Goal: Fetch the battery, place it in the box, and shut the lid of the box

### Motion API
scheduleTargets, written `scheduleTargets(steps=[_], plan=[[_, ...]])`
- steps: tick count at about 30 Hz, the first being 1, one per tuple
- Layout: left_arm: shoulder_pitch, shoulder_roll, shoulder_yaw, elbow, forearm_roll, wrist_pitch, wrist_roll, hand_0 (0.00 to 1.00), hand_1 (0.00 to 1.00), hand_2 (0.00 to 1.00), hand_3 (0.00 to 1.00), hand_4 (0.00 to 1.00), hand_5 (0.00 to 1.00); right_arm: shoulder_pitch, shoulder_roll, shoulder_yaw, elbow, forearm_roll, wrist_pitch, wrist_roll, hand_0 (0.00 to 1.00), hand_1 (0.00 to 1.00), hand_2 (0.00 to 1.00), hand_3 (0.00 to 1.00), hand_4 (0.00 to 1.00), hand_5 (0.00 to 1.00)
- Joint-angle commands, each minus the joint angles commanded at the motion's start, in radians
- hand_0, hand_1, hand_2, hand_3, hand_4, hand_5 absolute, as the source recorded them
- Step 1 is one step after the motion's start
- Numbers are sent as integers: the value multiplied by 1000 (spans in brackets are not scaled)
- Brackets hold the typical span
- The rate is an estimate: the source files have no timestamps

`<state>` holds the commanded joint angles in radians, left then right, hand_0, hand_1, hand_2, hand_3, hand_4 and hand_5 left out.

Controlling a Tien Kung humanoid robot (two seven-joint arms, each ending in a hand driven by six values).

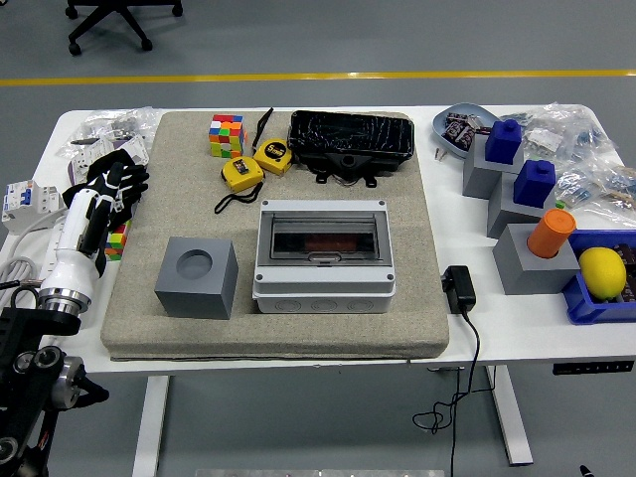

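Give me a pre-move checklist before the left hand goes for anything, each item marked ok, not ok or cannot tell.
1. Box sits flat on the mat: ok.
2. Box lid open to receive the battery: not ok, the clear lid is down.
3. Battery located: cannot tell.
4. Left hand free: ok, it holds nothing, at the mat's left edge.
5. Path to the box: not ok, the grey cube stands between.
6. Right hand available: cannot tell, out of view.
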<state>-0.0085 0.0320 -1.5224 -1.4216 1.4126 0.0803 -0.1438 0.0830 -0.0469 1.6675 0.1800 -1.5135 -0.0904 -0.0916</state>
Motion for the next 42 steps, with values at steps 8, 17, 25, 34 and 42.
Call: scheduleTargets(steps=[8,17,25,34,42], plan=[[-3,-2,9,1,-13,19,-6,716,703,680,682,998,998,-2,1,39,0,-91,-93,30,734,624,630,623,998,887],[-7,-6,20,0,-20,24,-10,713,693,672,675,998,998,0,-3,22,0,-16,-227,76,142,98,138,92,542,434],[-8,-9,25,-4,-22,27,-11,712,691,672,671,998,998,5,-4,-4,0,51,-292,121,2,2,62,15,495,354],[-6,-11,30,-3,-22,28,-10,703,688,668,666,998,998,4,-9,26,0,34,-83,76,734,682,718,764,998,984],[-6,-15,30,-4,-22,28,-8,701,687,666,665,998,998,8,-8,40,0,26,-56,80,834,756,773,808,998,998]])
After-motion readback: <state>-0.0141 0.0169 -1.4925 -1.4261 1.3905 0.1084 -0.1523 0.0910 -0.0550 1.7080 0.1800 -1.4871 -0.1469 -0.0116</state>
